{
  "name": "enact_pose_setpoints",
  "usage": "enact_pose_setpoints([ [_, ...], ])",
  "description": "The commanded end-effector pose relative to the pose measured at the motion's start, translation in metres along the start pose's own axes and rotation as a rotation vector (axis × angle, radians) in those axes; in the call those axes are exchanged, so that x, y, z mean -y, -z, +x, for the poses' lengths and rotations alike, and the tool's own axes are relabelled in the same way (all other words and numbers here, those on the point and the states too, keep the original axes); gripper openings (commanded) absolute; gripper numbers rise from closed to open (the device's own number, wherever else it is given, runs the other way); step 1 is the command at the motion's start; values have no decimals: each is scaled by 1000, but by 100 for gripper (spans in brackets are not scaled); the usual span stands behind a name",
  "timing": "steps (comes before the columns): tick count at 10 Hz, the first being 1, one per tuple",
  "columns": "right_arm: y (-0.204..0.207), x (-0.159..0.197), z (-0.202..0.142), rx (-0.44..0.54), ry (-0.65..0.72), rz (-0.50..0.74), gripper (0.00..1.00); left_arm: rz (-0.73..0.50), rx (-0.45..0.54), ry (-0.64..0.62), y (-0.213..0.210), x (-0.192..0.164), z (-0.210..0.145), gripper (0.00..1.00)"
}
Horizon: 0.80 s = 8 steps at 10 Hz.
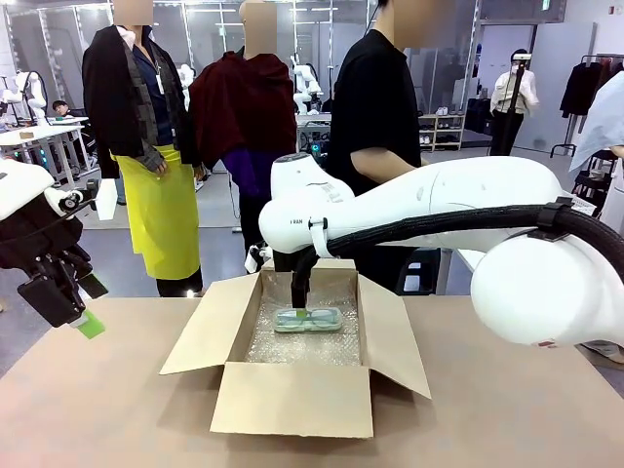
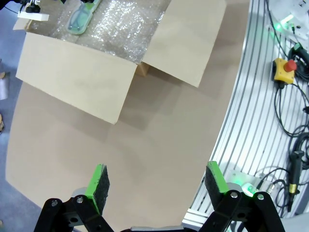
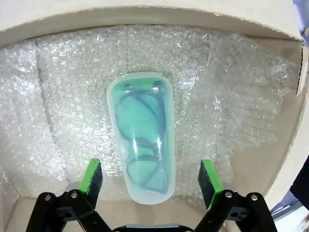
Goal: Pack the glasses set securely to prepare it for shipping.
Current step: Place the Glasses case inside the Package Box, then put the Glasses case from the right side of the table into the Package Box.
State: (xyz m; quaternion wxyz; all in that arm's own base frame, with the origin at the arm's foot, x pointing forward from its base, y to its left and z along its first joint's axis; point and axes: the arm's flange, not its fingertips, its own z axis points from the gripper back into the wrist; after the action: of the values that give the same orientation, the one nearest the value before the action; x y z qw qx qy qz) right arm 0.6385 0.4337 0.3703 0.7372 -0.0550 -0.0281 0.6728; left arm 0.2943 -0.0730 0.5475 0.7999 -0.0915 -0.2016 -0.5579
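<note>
An open cardboard box (image 1: 292,400) stands mid-table, its floor lined with bubble wrap (image 3: 72,96). The dark-framed glasses (image 3: 141,140) in a translucent mint-green case lie flat on that lining (image 1: 307,319). My right gripper (image 3: 150,170) hangs open just over them inside the box (image 1: 300,292), one green pad on each side and neither touching the case. Off to the left, my left gripper (image 1: 68,310) is raised above the table edge, open and holding nothing (image 2: 157,181). From there the box (image 2: 72,72) and the glasses (image 2: 79,17) show at the top of the left wrist view.
A person in a black shirt (image 1: 375,107) stands at the far side behind the box. The box flaps (image 1: 200,331) spread outward. A metal rail with cables and a red stop button (image 2: 284,67) runs along the table's near edge. Bare brown tabletop (image 2: 145,145) surrounds the box.
</note>
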Motion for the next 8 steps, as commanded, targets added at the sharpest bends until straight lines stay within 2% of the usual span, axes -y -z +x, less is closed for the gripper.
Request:
enact_pose_setpoints([
  [1, 0, -1, 2, 3, -2, -2, 100, 6, 19, 3, 0, -1, 0, 100],
  [8, 0, -1, 2, 3, -2, -2, 100, 6, 19, 3, 0, -1, 0, 100],
])
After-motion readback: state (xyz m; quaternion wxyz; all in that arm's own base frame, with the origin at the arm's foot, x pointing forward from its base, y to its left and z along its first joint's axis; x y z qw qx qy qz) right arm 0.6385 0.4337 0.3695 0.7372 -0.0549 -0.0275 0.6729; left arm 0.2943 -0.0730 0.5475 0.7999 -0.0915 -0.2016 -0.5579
